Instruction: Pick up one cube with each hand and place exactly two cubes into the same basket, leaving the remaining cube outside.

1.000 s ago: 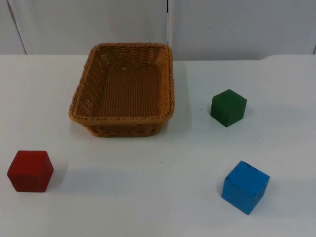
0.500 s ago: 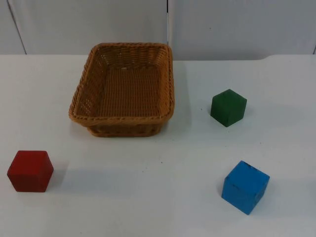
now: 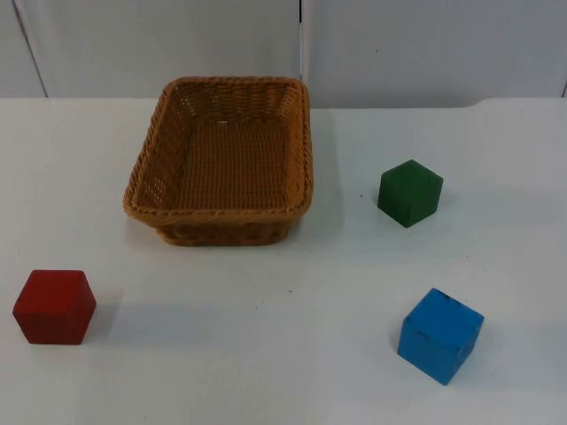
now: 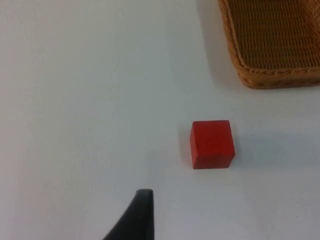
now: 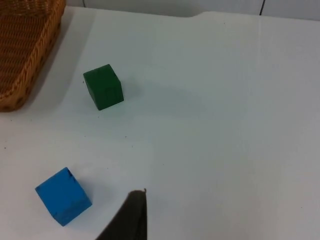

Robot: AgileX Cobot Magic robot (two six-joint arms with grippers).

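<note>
A woven brown basket (image 3: 146,205) stands at the back of the table, left of centre, with nothing in it. The red cube (image 3: 55,305) rests near the front left, the green cube (image 3: 409,192) right of the basket and the blue cube (image 3: 439,335) at the front right. My left gripper (image 4: 139,217) hangs over bare table, a short way from the red cube (image 4: 212,144), with the basket's corner (image 4: 260,80) beyond it. My right gripper (image 5: 131,217) hovers high above the table, well away from the blue cube (image 5: 63,196); the green cube (image 5: 103,86) lies farther off. Neither gripper touches anything.
The white table (image 3: 292,292) ends at a grey partition wall (image 3: 399,44) just behind the basket. Wide bare stretches separate the three cubes from one another and from the basket.
</note>
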